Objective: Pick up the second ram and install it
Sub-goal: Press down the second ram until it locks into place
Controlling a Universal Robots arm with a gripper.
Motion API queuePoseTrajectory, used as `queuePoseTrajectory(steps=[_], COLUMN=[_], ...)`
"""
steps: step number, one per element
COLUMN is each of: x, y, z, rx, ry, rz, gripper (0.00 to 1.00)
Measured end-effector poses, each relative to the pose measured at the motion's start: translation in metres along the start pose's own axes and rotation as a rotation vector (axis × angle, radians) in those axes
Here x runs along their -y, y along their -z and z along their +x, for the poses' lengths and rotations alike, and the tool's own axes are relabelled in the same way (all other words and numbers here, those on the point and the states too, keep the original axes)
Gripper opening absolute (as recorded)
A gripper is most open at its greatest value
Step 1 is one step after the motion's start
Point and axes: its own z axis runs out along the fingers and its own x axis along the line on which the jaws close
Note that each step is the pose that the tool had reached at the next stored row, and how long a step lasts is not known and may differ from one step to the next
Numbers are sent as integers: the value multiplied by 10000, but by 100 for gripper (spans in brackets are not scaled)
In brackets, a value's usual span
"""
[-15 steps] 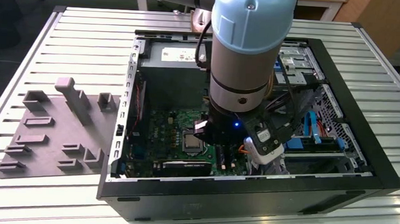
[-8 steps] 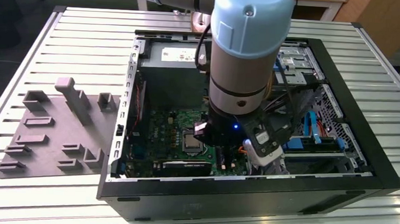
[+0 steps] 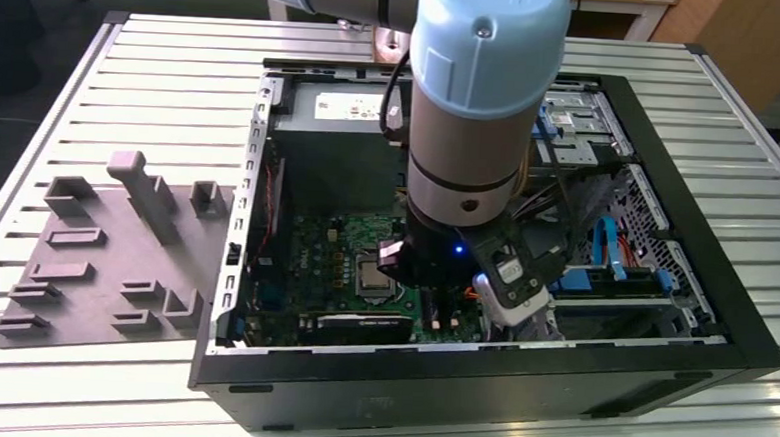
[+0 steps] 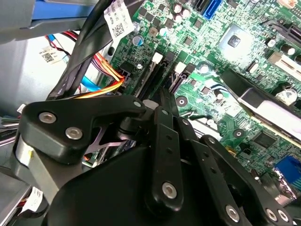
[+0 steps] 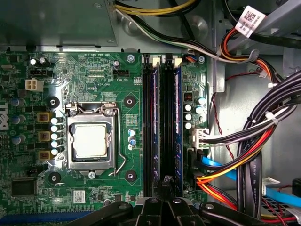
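We see the robot arm reaching down into the open black metal computer case (image 3: 656, 252), which lies on its side on the slatted metal surface (image 3: 157, 76); this orientation turns the green motherboard (image 5: 94, 75) face up, so that the long black memory slots (image 5: 165, 122) can be approached from above. The tool (image 5: 165, 188) hangs directly over the slots, its black fingers (image 4: 165, 136) drawn close together around the slot line. In both wrist views, they clamp no module; we cannot tell whether they press upon one. In the first wrist view, we see two long, narrow blue-black memory sticks standing in the slots, one (image 5: 153, 122) nearer the silver processor socket (image 5: 91, 141), one (image 5: 178, 122) nearer the bundled cables (image 5: 263, 132). We judge the second ram to be one of these, already seated or being seated; which of them, we cannot tell. The grey plastic holder tray (image 3: 108, 254) lies on the surface beside the case.
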Motion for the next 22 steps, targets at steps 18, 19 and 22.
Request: queuePoseTrajectory(steps=[18, 19, 22], x=[-1, -2, -2], y=[63, 86, 168], z=[-5, -7, -13], rx=[2, 4, 2], ry=[-1, -2, -1], rz=[-9, -13, -9], gripper=[11, 11, 11])
